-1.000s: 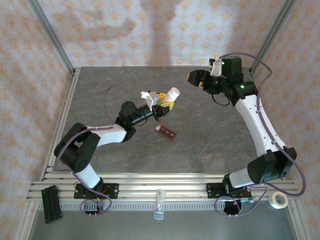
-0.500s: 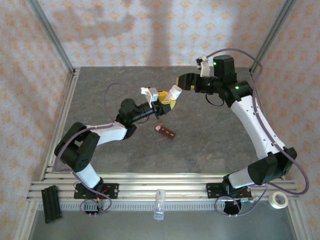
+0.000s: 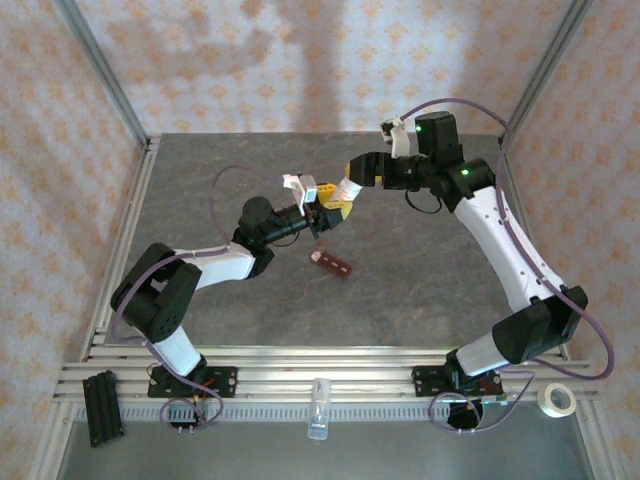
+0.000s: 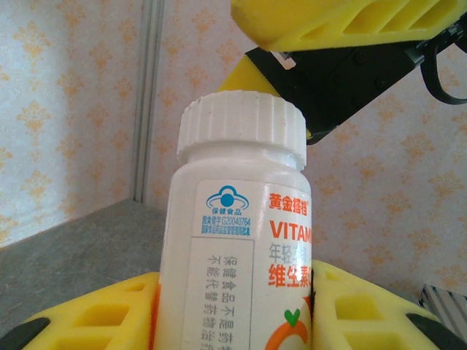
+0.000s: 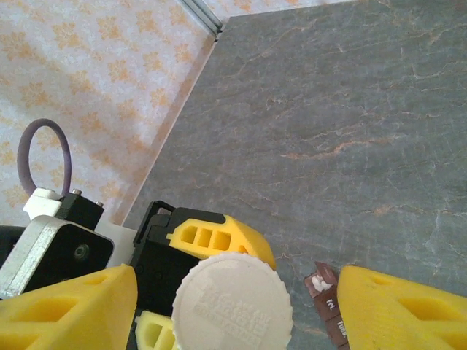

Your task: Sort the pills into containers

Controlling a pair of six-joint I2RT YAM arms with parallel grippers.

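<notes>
My left gripper (image 3: 333, 207) is shut on a white vitamin bottle (image 3: 346, 188), held up above the table with its ribbed white cap (image 4: 242, 131) on. Yellow fingers (image 4: 87, 321) press both sides of the label. My right gripper (image 3: 358, 170) is open at the cap (image 5: 233, 306), one finger (image 5: 69, 310) on each side, with gaps. The containers (image 3: 333, 265), a reddish-brown strip, lie on the table below the bottle; one open compartment (image 5: 318, 280) holds something white, perhaps a pill. Other pills are hidden.
Dark stone-look table (image 3: 420, 270) inside a metal frame with patterned walls. On the near rail lie a clear tube (image 3: 318, 408), a black block (image 3: 100, 405) at left and a tape roll (image 3: 556, 400) at right.
My right arm has swung left from the back right until its open fingers flank the bottle cap. The left arm and bottle have stayed put.
</notes>
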